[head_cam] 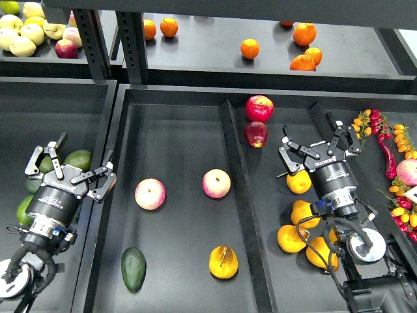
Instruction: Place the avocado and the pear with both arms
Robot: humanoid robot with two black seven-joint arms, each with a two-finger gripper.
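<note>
Looked done: dark green matte teardrop avocado [133,268] and golden squat pear [223,262] sat in the middle black tray [176,130], left claw [70,171] and right claw [320,147] both spread wide, holding nothing

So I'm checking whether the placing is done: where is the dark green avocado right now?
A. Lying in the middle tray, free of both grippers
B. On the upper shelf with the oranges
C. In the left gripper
A: the avocado lies in the middle tray, left of the pear, with both grippers open and apart from it.
</note>
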